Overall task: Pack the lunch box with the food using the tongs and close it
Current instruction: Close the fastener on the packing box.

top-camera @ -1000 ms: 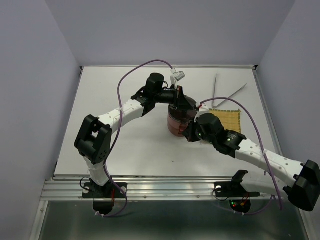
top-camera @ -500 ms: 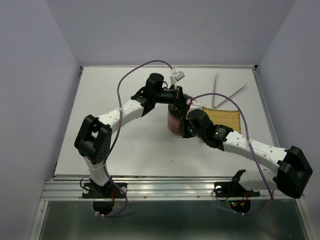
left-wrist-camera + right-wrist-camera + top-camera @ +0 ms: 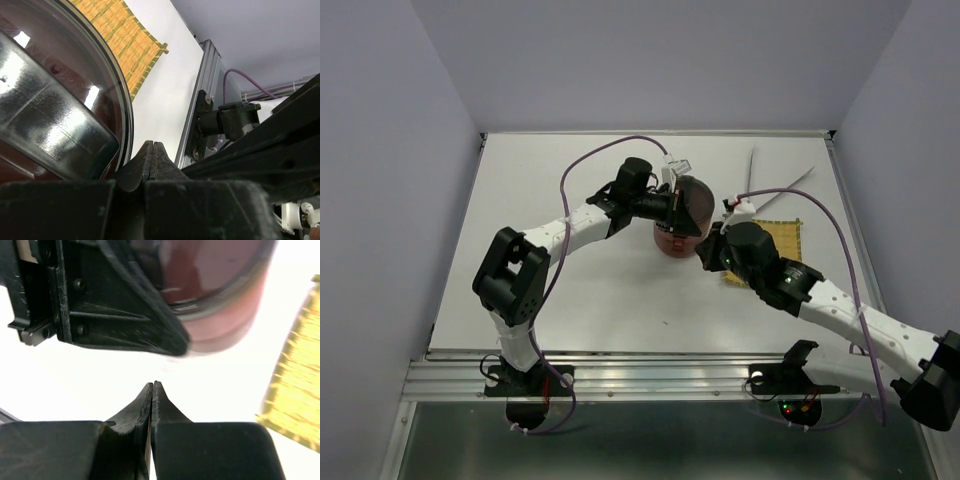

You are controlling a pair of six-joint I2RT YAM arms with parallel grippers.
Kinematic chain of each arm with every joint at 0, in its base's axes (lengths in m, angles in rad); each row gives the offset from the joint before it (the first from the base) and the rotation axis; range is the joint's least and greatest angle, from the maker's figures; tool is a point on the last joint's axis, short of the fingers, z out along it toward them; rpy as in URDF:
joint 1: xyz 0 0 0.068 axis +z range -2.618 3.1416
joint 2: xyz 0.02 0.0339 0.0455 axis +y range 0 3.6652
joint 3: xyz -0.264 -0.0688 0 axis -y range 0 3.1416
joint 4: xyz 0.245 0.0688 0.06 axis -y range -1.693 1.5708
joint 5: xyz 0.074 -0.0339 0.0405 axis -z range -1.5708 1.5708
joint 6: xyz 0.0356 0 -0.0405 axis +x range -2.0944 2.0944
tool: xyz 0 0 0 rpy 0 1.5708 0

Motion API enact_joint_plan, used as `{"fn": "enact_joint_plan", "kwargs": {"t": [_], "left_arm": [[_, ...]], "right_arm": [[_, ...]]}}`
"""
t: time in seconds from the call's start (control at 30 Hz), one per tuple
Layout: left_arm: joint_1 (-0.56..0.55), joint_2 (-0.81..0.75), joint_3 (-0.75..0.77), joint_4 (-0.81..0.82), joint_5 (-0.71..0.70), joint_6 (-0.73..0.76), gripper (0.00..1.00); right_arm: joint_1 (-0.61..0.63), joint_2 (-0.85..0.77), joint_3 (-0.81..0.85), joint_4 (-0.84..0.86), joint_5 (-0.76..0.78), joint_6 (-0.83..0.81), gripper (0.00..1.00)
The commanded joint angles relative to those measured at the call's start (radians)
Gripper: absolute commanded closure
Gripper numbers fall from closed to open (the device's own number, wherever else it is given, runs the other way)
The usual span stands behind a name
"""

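The dark-red lunch box point(image 3: 668, 242) stands mid-table with its lid on; it fills the left of the left wrist view point(image 3: 60, 100), a shiny steel clasp across it. My left gripper point(image 3: 692, 215) is shut and empty, lying over the box's front left side, its tips point(image 3: 152, 146) right beside the lid rim. My right gripper point(image 3: 706, 257) is also shut and empty, a short way right of the box well above the table surface; its tips point(image 3: 152, 386) point at the lunch box point(image 3: 225, 300). The tongs point(image 3: 750, 180) lie at the back right. The food is hidden.
A yellow woven mat point(image 3: 782, 235) lies right of the box, partly under my right arm, and shows in both wrist views point(image 3: 125, 45) point(image 3: 295, 395). The table's metal front rail point(image 3: 650, 375) runs along the near edge. Purple cables loop above both arms.
My right gripper has moved a little toward the back right. My left gripper has slid further over the box's top.
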Motion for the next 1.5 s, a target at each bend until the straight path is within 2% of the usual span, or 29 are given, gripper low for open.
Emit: {"fn": "enact_joint_plan", "kwargs": {"t": [0.0,0.2,0.3,0.4,0.5,0.6,0.67,0.83,0.87,0.93,1.0,1.13,1.27,1.33,1.47], "left_arm": [[0.008,-0.027,-0.002,-0.007,-0.023,0.019,1.0],[0.008,-0.072,0.061,-0.079,-0.054,0.054,1.0],[0.008,-0.11,0.102,-0.104,-0.066,0.06,1.0],[0.008,-0.154,0.139,-0.113,-0.068,0.06,1.0],[0.009,-0.203,0.158,-0.145,-0.094,0.075,1.0],[0.022,-0.253,0.145,-0.156,-0.123,0.069,1.0],[0.052,-0.295,0.097,-0.15,-0.173,0.034,1.0],[0.169,-0.449,-0.187,0.0,-0.319,-0.126,1.0],[0.169,-0.455,-0.209,-0.009,-0.343,-0.133,1.0],[0.18,-0.474,-0.273,-0.018,-0.428,-0.152,1.0],[0.177,-0.474,-0.308,-0.01,-0.433,-0.159,1.0],[0.122,-0.461,-0.387,0.009,-0.43,-0.184,1.0],[0.086,-0.447,-0.466,0.065,-0.45,-0.251,1.0],[0.082,-0.434,-0.522,0.138,-0.454,-0.28,1.0],[0.075,-0.362,-0.528,0.195,-0.433,-0.307,1.0]], "right_arm": [[-0.004,-0.109,-0.023,-0.105,0.158,0.041,0.99],[-0.026,-0.107,0.02,-0.17,0.248,0.042,0.99],[-0.114,-0.08,0.063,-0.17,0.257,0.03,0.99],[-0.297,0.018,0.127,-0.164,0.088,0.0,0.99],[-0.401,0.099,0.219,-0.149,0.006,-0.057,0.99],[-0.477,0.262,0.311,-0.138,-0.086,-0.103,0.99],[-0.532,0.404,0.42,-0.132,-0.178,-0.137,0.99],[-0.596,0.679,0.702,-0.098,-0.405,-0.14,0.99],[-0.596,0.725,0.703,-0.098,-0.428,-0.14,0.99],[-0.596,0.857,0.83,-0.099,-0.477,-0.134,0.99],[-0.596,0.935,0.947,-0.112,-0.517,-0.128,0.99],[-0.596,1.092,1.065,-0.098,-0.691,-0.123,0.99],[-0.596,1.1,1.037,-0.08,-0.755,-0.116,0.99],[-0.596,1.068,0.978,-0.046,-0.765,-0.105,0.99],[-0.596,0.964,0.794,0.061,-0.8,-0.079,0.99]]}}
